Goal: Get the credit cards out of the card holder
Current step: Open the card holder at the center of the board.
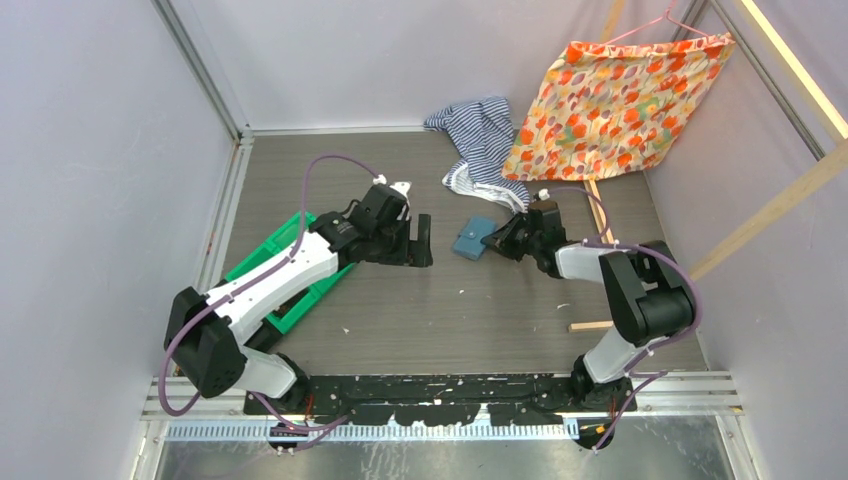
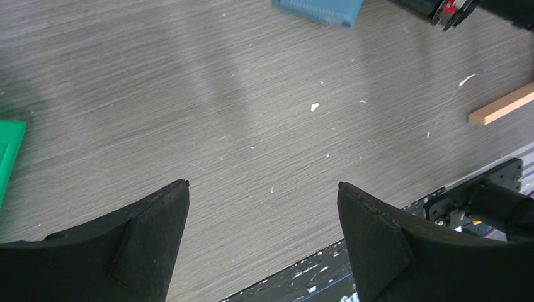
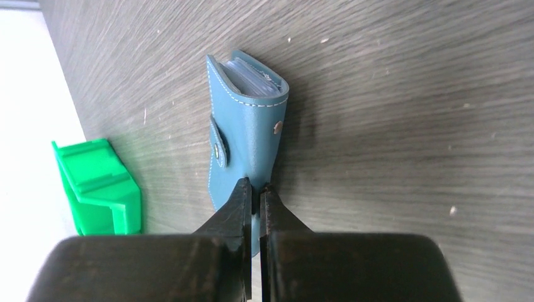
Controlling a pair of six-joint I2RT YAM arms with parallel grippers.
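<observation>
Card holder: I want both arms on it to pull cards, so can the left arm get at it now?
Probably yes. The left gripper is open beside the card holder with only bare table between; the right gripper is shut on its opposite end.

Robot lab cell — white panel walls (image 1: 90,150), alu frame post (image 1: 200,72), mount rail (image 1: 430,384).

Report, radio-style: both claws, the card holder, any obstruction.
Left claw open, holding nothing. Right claw shut on card holder edge. Holder folded, nothing pulled out. Green bin off to the side, nothing blocking.
</observation>
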